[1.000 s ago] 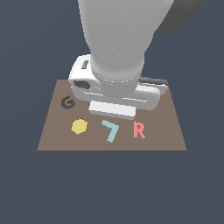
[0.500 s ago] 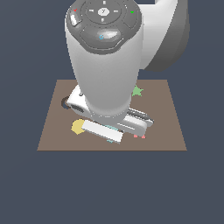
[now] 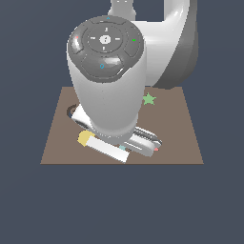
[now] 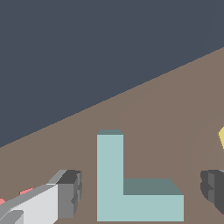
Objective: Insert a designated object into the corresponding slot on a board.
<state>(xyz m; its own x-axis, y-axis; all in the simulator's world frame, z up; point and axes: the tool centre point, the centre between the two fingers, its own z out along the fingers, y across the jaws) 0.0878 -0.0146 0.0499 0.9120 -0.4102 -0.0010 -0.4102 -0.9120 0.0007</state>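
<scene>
In the wrist view the light teal L-shaped piece lies flat on the brown board. My gripper is open and straddles it, with one dark fingertip on one side and the other on the opposite side, both apart from it. In the exterior view the arm hides most of the board; only a sliver of the teal piece shows under the hand. The chevron slot is hidden behind the arm.
A yellow hexagon lies beside the hand and shows at the wrist view's edge. A bit of the pink R shows on the other side. A green star lies further back. The G recess is mostly hidden.
The arm has swung forward and down over the front of the board. It now covers the teal piece and most of the R, which were in plain sight a second ago.
</scene>
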